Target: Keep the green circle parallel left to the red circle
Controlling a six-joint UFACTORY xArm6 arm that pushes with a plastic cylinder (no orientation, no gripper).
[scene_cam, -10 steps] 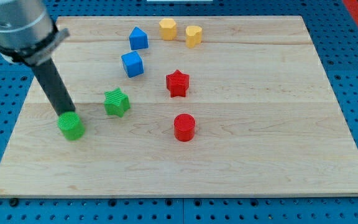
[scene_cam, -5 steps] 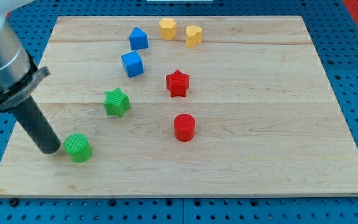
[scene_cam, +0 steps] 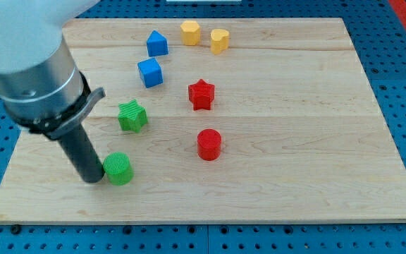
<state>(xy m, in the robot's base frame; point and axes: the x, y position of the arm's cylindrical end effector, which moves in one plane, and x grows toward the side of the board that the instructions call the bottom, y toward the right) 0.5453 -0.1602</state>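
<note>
My tip (scene_cam: 92,178) sits in the lower left of the frame, pressed against the left side of the green circle (scene_cam: 118,169). There is no gripper on this arm, so nothing opens or shuts: the dark rod only bears sideways on the block. The green circle lies directly to the view's right of my tip, so a push along that line would carry it rightward toward the red circle (scene_cam: 208,144).

The red circle stands at mid-frame, well apart from the green one, to its right and a little nearer the view's top. My judgement is that the green circle is already on the correct side but sits slightly too low to be level with the red one, so the coming push needs some upward component, not only a rightward one.

Both circles are short round cylinders, with fine ribbing on the green one. Further out are a green star (scene_cam: 132,116), a red star (scene_cam: 201,94), a blue cube (scene_cam: 149,73), a blue house-shaped block (scene_cam: 156,44), and two yellow blocks (scene_cam: 190,32) (scene_cam: 219,40) near the top. The desk (scene_cam: 294,141) is pale planked wood with visible grain.
</note>
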